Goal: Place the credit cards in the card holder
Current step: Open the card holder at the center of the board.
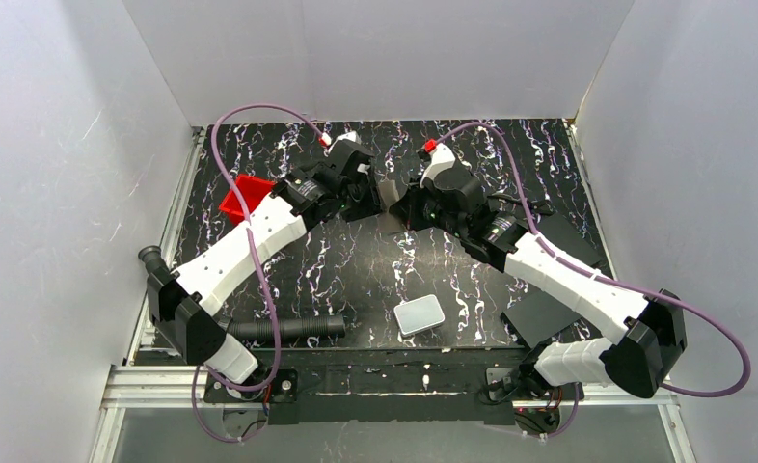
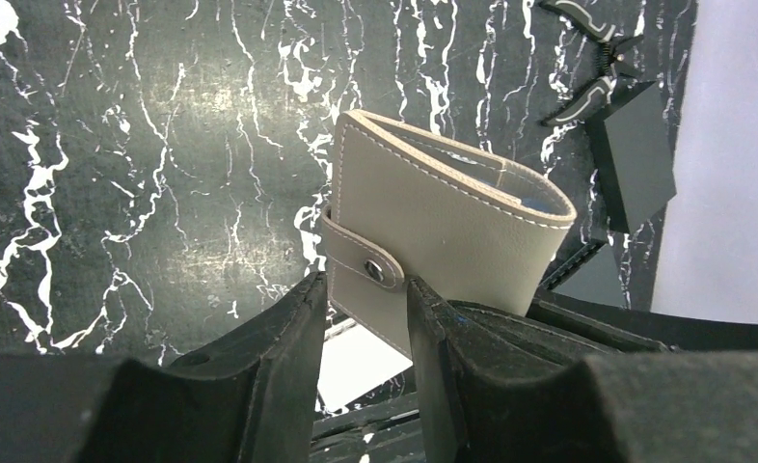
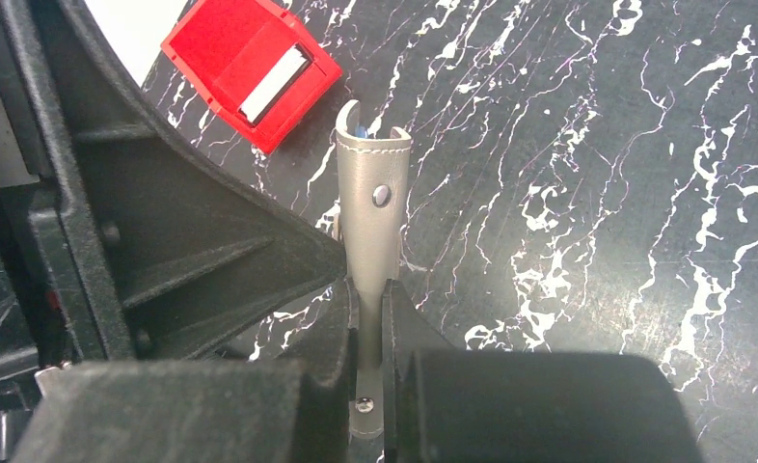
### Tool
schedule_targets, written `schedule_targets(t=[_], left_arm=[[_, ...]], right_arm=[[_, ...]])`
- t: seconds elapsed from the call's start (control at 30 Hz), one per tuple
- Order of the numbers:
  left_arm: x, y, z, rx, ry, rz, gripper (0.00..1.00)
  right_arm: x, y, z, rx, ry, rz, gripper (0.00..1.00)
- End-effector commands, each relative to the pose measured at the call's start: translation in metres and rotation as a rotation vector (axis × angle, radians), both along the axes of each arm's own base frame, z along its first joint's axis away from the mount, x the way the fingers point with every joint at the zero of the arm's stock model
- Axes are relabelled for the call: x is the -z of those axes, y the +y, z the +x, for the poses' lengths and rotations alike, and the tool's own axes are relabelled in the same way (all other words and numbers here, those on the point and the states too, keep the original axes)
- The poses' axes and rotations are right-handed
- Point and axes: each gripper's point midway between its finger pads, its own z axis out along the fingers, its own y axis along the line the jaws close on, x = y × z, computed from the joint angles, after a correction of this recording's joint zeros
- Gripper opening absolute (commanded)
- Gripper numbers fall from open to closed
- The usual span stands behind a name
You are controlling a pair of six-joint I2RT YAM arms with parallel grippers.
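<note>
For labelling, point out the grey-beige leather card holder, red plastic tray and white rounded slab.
grey-beige leather card holder [image 2: 452,227]: left wrist view, front face.
red plastic tray [image 3: 211,48]: right wrist view, bare red part.
white rounded slab [image 1: 419,314]: top external view, centre.

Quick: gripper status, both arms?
Left gripper: fingers apart around the snap corner of the grey-brown stitched card holder; cannot tell whether it grips.
Right gripper: closed on the card holder's strap.

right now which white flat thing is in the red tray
The thin white card, lying inside the red tray. The other one, a thicker rounded white slab, lies straight on the table, well apart from the tray.
</note>
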Motion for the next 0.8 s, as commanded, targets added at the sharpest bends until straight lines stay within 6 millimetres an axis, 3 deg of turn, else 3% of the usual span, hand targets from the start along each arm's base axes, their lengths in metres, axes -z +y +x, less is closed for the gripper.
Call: schedule_targets(t=[0.0,0.1,0.23,0.33,0.5,0.63,0.73,0.77], left_arm=[[0.006,0.01,0.005,-0.035,-0.009,0.085,0.33],[0.011,0.017,0.008,-0.049,-0.01,0.137,0.31],[0.01,0.016,0.012,-0.022,-0.018,0.175,0.19],[0.008,0.018,0.013,-0.006,-0.019,0.199,0.0],[0.009,0.041,0.005,0.02,-0.036,0.227,0.0],[-0.002,0.057,-0.008,0.027,-0.102,0.006,0.0],[-0.012,0.062,-0.018,0.048,-0.119,-0.09,0.0],[-0.018,0.055,-0.024,0.094,-0.114,-0.142,0.0]], right_arm=[[-0.054,0.014,-0.001,-0.023,-0.102,0.143,0.01],[-0.061,0.017,-0.006,-0.05,-0.118,0.177,0.01],[-0.068,0.016,-0.01,-0.051,-0.134,0.224,0.01],[-0.071,0.014,-0.012,-0.052,-0.135,0.242,0.01],[-0.079,-0.014,-0.003,-0.038,-0.091,0.383,0.01],[-0.085,-0.042,0.013,-0.09,-0.012,0.597,0.01],[-0.093,-0.041,0.007,-0.189,0.013,0.715,0.01],[-0.094,-0.036,0.003,-0.242,0.028,0.728,0.01]])
